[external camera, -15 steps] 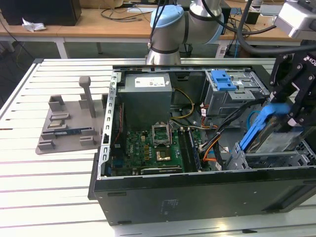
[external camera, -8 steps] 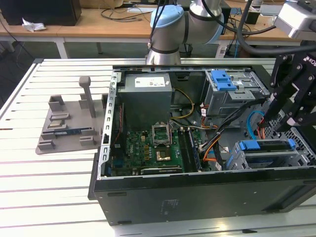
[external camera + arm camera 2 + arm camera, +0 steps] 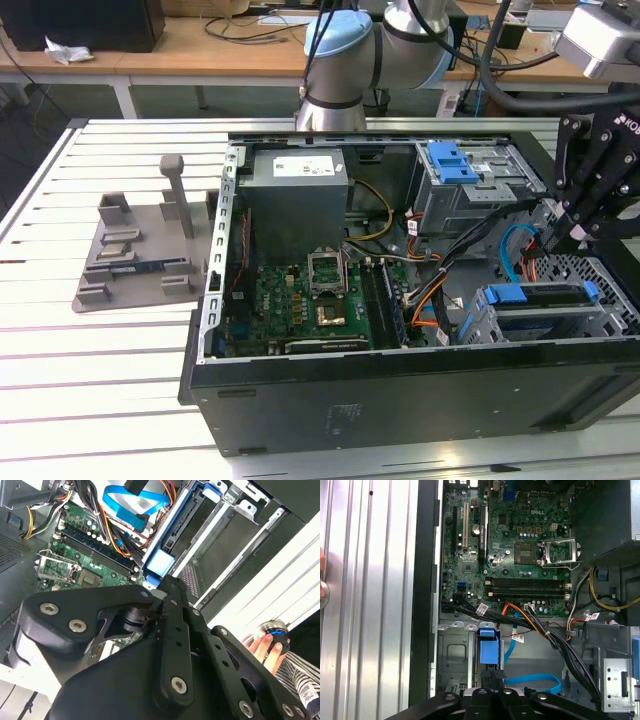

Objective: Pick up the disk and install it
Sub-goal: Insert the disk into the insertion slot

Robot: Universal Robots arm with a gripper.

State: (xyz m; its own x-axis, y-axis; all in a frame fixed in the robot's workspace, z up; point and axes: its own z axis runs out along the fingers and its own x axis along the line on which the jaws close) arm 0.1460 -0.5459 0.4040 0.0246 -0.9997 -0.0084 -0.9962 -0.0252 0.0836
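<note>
The disk [image 3: 540, 297], framed by its blue bracket, lies in the drive bay at the front corner of the open computer case [image 3: 400, 390], on the exterior view's right. My black gripper [image 3: 560, 232] hangs just above that bay. In both wrist views its fingers are pressed together with nothing visible between them, right over the bracket's blue end tab [image 3: 487, 652] [image 3: 161, 562]. The gripper's links hide most of the disk in the first wrist view.
Inside the case are the motherboard [image 3: 310, 300], a grey metal box with a white sticker [image 3: 297, 180], a grey cage with a blue latch [image 3: 455, 165] and loose cables [image 3: 535, 625]. A grey fixture [image 3: 140, 250] stands on the slatted table. A person's hand [image 3: 262, 645] rests beside the case.
</note>
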